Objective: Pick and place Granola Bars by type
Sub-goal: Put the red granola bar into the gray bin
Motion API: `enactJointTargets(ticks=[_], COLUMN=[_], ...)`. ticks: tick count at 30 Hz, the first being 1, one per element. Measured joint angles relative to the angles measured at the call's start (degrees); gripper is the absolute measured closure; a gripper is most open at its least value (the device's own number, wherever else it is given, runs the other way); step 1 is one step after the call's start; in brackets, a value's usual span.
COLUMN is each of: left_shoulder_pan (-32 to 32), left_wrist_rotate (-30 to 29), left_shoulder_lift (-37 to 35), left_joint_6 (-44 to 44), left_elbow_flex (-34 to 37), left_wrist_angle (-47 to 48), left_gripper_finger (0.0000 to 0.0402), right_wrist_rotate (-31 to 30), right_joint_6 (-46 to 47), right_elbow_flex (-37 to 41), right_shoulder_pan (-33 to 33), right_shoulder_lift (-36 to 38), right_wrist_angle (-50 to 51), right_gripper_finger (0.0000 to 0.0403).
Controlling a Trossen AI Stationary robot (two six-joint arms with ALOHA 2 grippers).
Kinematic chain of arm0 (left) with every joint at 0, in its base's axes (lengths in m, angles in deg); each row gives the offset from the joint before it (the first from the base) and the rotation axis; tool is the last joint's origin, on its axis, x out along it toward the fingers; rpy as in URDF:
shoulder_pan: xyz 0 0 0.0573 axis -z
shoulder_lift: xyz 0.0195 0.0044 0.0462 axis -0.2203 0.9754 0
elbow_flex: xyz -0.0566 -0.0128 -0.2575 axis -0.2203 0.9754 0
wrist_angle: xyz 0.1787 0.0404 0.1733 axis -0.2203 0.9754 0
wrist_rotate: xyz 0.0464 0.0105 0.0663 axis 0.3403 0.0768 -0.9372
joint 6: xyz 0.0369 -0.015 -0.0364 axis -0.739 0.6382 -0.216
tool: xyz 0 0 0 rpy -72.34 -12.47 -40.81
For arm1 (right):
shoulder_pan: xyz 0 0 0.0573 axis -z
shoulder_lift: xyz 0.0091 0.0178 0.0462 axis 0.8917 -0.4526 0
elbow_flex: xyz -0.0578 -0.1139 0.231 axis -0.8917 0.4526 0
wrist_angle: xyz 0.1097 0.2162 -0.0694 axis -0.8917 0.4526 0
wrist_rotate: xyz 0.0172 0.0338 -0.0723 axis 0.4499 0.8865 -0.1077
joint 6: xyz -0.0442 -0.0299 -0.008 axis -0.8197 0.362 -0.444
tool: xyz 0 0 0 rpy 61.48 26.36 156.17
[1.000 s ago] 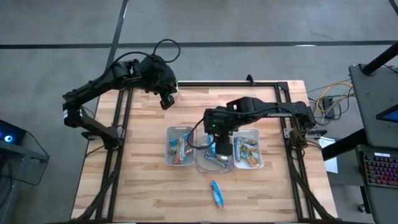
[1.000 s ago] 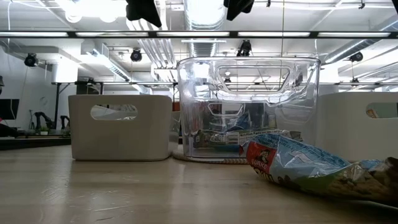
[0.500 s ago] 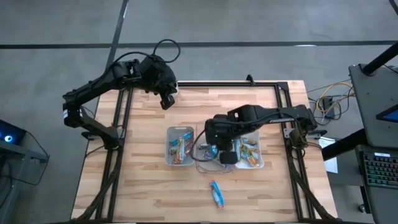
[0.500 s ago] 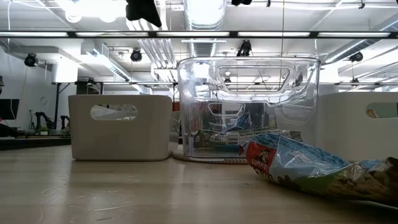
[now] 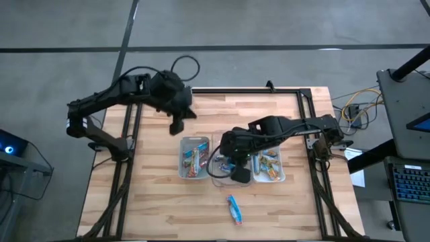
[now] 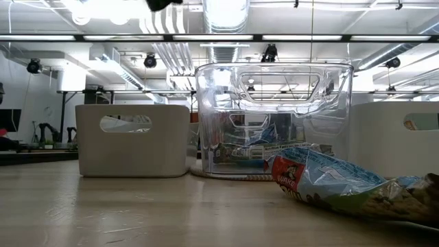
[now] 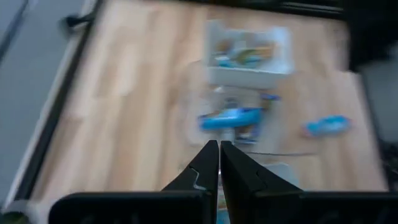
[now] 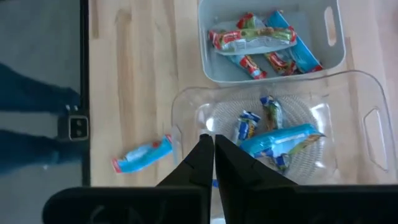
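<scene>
From above, we saw three trays in a row on the wooden table: a pale left tray, a clear middle tray and a pale right tray, each holding granola bars. One blue bar lay alone on the wood, near the middle tray on its open side. The right gripper hung over the middle tray's edge, while the left gripper waited above the table, just behind the left tray.

At table height, we saw the clear tray standing between a pale tray and another pale one. The lone bar lay close to the camera, its crinkled wrapper showing red and blue.

Through the left wrist camera, blurred, we saw that arm's fingers pressed together with nothing between them. Beyond them lay a blue bar in the clear tray, a pale tray with bars, and the loose bar.

Through the right wrist camera, we saw its fingers closed narrowly and empty over the clear tray, which held a large blue bar and some smaller ones. A pale tray held red, green and blue bars, and the loose blue bar lay on the wood just beside the clear tray.
</scene>
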Motion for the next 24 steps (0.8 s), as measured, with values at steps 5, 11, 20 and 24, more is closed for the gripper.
enactJointTargets(ticks=[5, 11, 20, 24], left_shoulder_pan=[8.2, 19.4, 29.6, 30.2], left_wrist_rotate=[2.5, 2.5, 2.4, 1.4], left_shoulder_lift=[-1.2, -2.9, -3.1, -1.1], left_joint_6=[-4.7, -5.7, -2.0, -0.7], left_elbow_flex=[-0.1, -0.1, -0.2, -0.1], left_wrist_angle=[-0.6, -2.6, -8.3, -12.3], left_gripper_finger=[0.0401, 0.0401, 0.0401, 0.0401], right_wrist_rotate=[0.0, -5.7, -17.4, -17.8], right_joint_6=[5.0, 7.8, 5.1, 1.2], right_elbow_flex=[-1.6, -3.4, -3.0, -0.7], right_shoulder_pan=[0.0, -0.8, -4.9, -6.5], right_shoulder_lift=[0.3, 3.7, 13.6, 17.4], right_wrist_angle=[-0.2, -0.5, -0.6, -0.6], right_gripper_finger=[0.0394, 0.0394, 0.0394, 0.0394])
